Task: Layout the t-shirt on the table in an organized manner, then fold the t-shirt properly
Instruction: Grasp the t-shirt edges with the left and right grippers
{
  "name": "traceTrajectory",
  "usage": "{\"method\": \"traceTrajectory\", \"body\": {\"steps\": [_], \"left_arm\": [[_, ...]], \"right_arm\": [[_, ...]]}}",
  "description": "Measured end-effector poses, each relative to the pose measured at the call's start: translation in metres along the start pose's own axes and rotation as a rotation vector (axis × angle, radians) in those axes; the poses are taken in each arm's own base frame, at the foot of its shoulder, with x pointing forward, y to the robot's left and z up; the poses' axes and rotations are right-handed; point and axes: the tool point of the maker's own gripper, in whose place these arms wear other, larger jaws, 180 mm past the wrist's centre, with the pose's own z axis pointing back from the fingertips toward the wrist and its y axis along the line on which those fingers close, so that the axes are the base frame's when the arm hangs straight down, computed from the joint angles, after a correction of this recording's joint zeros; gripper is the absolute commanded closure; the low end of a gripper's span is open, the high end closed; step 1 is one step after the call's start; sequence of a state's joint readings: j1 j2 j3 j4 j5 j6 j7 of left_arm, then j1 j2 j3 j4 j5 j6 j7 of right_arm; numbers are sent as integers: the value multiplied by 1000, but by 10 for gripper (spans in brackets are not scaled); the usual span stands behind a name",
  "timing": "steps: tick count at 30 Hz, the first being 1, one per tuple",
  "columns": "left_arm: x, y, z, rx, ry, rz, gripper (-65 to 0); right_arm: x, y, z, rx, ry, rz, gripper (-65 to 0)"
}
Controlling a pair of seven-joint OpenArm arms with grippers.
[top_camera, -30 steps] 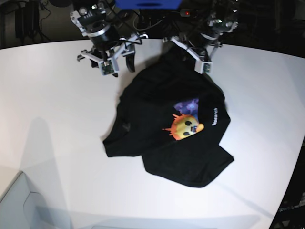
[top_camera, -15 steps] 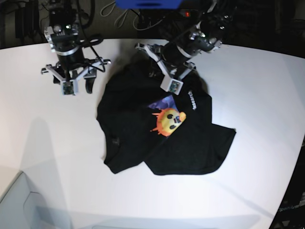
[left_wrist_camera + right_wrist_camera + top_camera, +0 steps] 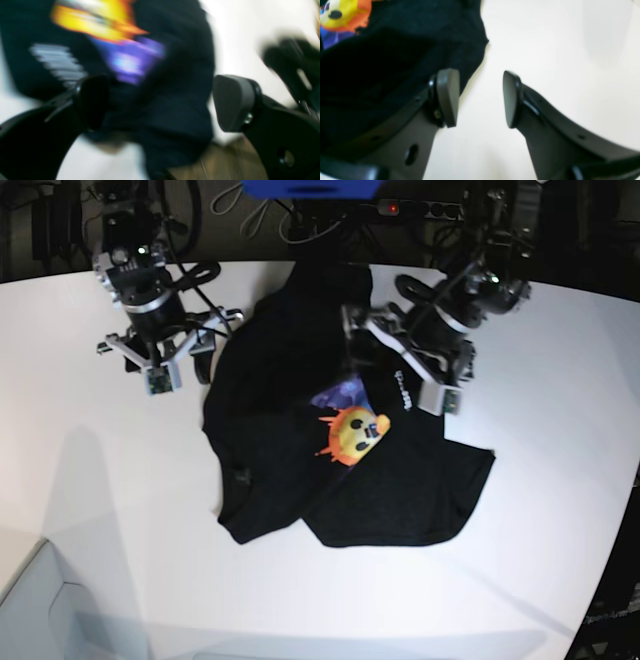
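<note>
The black t-shirt [image 3: 300, 480] lies crumpled on the white table [image 3: 110, 500], its orange-yellow face print [image 3: 352, 434] facing up. My left gripper [image 3: 392, 368] hovers over the shirt's upper right part, jaws wide open and holding nothing. The blurred left wrist view shows its fingers [image 3: 233, 102] spread over black cloth and the print [image 3: 100, 20]. At the shirt's upper left edge my right gripper [image 3: 165, 365] is open. In the right wrist view the right gripper [image 3: 480, 98] has only bare table between its pads, with the t-shirt [image 3: 395, 50] lying to the left.
A pale box corner [image 3: 40, 610] sits at the near left. The table's curved edge [image 3: 612, 550] runs down the right side. Cables and a blue object [image 3: 310, 188] lie behind the far edge. A brown surface [image 3: 225, 160] shows at the bottom of the left wrist view.
My left gripper has opened wide, let go of the shirt and swung to the right. The shirt slid left earlier and now rests. The right arm shifted left, then slightly back toward the shirt.
</note>
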State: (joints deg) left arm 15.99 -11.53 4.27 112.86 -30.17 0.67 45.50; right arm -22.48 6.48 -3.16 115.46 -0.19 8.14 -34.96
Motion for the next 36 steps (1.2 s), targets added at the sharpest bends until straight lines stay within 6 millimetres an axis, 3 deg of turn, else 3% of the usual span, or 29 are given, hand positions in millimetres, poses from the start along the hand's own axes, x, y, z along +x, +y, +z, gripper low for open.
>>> {"method": "traceTrajectory", "body": {"steps": [4, 7, 11, 15, 21, 27, 33, 36], "left_arm": [[41, 48, 12, 130, -125, 79, -650], [67, 94, 5, 221, -199, 158, -650], [48, 156, -14, 330, -127, 293, -650], [40, 191, -37, 376, -59, 372, -650], [59, 215, -63, 401, -130, 406, -650], [64, 210, -89, 414, -124, 245, -650], [60, 208, -92, 414, -121, 226, -650], [59, 208, -92, 415, -117, 227, -554]], "right_arm": [[1, 23, 0, 79, -6, 38, -292], [0, 45, 2, 163, -4, 80, -292], [-7, 56, 6, 193, 12, 94, -292], [-13, 62, 8, 210, 27, 95, -291], [-13, 60, 7, 205, 26, 94, -291], [-15, 59, 8, 203, 31, 92, -291], [-14, 59, 8, 203, 30, 93, -290], [-15, 59, 8, 203, 31, 93, -290]]}}
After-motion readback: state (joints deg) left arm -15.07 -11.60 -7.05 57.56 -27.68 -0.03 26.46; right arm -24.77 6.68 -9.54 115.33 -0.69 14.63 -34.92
